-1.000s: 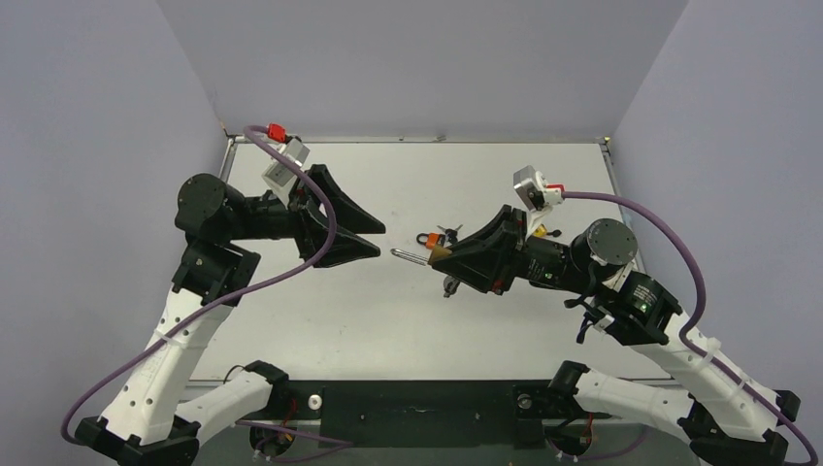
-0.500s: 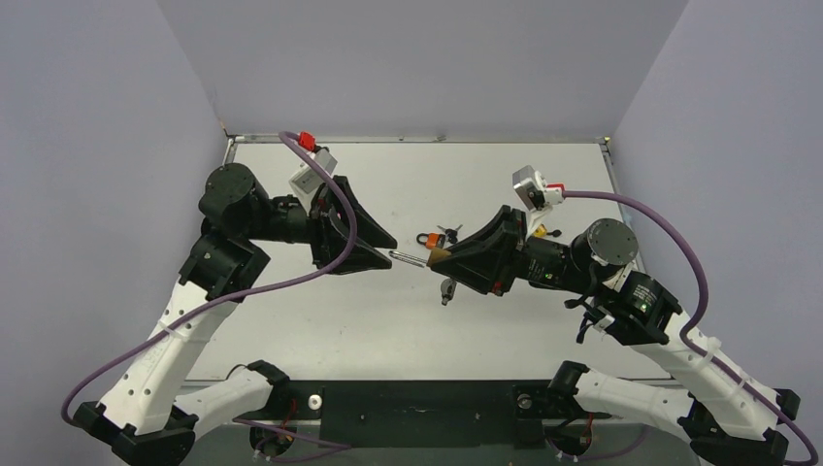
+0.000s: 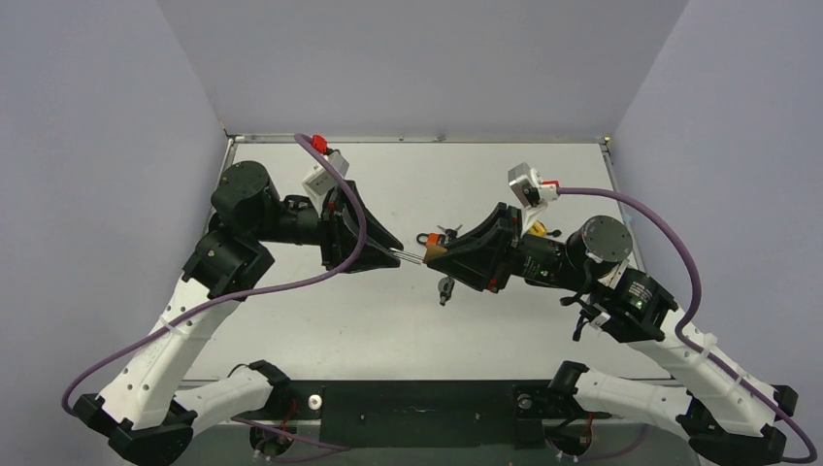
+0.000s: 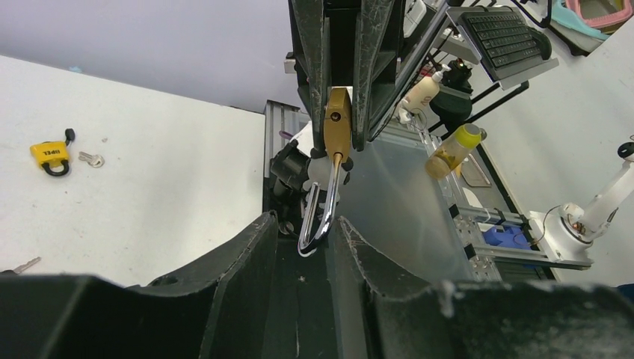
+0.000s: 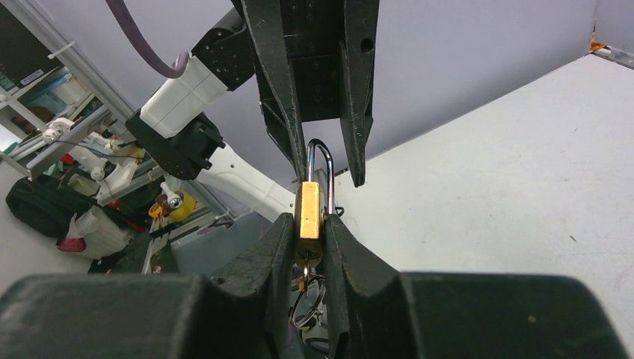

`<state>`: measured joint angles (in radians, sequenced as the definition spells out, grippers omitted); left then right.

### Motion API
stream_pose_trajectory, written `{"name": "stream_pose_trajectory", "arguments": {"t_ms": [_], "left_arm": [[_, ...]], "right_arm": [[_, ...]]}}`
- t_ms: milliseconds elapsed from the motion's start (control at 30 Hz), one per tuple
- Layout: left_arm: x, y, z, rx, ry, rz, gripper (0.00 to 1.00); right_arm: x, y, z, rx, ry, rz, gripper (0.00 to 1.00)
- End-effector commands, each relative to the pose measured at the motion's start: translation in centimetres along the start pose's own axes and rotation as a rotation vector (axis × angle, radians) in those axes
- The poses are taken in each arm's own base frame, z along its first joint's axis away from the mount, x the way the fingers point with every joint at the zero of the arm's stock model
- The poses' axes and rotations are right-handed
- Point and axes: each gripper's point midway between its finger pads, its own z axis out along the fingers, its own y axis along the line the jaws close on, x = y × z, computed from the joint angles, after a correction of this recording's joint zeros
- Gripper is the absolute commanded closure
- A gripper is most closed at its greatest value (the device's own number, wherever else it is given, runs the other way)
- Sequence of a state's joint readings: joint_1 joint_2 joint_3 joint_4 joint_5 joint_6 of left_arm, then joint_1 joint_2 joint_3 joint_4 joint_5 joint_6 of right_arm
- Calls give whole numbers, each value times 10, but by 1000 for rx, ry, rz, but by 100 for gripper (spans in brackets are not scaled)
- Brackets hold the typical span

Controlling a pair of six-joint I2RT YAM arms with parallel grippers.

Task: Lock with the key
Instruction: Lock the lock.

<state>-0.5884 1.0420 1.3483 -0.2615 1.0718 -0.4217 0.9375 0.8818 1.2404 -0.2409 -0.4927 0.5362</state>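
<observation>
Brass padlock (image 5: pixel 309 213) is clamped by its body between the right gripper (image 5: pixel 308 223) fingers, up in the air over the middle of the table (image 3: pixel 320 330), not resting on anything. A key ring (image 5: pixel 303 303) hangs off the bottom of it, so I'm guessing the key is already in the cylinder, though the keyway itself is hidden.

Just past that, the steel shackle (image 5: pixel 330 179) sticks out toward the other arm and looks popped open, with one leg sitting outside the body. The left gripper (image 4: pixel 308 223) has its fingers parted on either side of the shackle loop. They're close, but from the right wrist view they don't look to be squeezing it.

If I were doing this step: close on the bend of the loop, line the free leg up with its hole, then push straight along the shackle axis toward the body while the right side holds firm. Any sideways shove probably just twists the lock in the pads.

Pose-wise, both arms rise from the near edge and fold inward. The left arm (image 3: pixel 194 320) has its wrist level and pointing right, and the right arm (image 3: pixel 670 340) points left, tips almost nose to nose.

Further back on the table there's an orange padlock (image 3: pixel 427 239), and off to the side a yellow padlock (image 4: pixel 51 155) with a loose key (image 4: pixel 91 158) beside it.
</observation>
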Motion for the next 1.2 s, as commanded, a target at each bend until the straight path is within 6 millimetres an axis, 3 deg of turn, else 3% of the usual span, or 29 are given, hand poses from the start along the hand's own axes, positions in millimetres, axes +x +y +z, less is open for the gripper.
{"name": "stream_pose_trajectory", "arguments": {"t_ms": [0,300,433,533,633,700,767,800,867,933,1167], "left_arm": [[-18,-11,-2,-7,-36,78,70],[-22,-8,-2,-24,-49,73,76],[-20,-6,-1,-29,-44,62,84],[-18,-2,-1,-39,-38,48,98],[-20,1,-1,-61,-46,44,100],[-24,2,-1,-77,-63,47,100],[-32,1,-3,-100,-87,51,100],[-37,0,-4,-113,-102,56,100],[-45,-1,-5,-130,-129,59,100],[-51,-1,-6,-147,-151,54,100],[-75,-9,-7,-158,-238,-12,100]], "right_arm": [[-25,11,-3,-15,-77,-40,100],[-20,3,-4,23,-67,-44,100],[-22,1,-6,35,-75,-49,100],[-23,1,-7,42,-80,-52,100],[-25,-4,-7,68,-82,-59,100],[-26,-11,-9,110,-83,-77,80],[-30,-17,-15,161,-98,-105,52],[-35,-20,-21,190,-120,-119,27],[-42,-26,-31,240,-149,-163,19],[-48,-29,-37,276,-175,-187,17],[-64,-38,-46,352,-205,-266,23]]}}
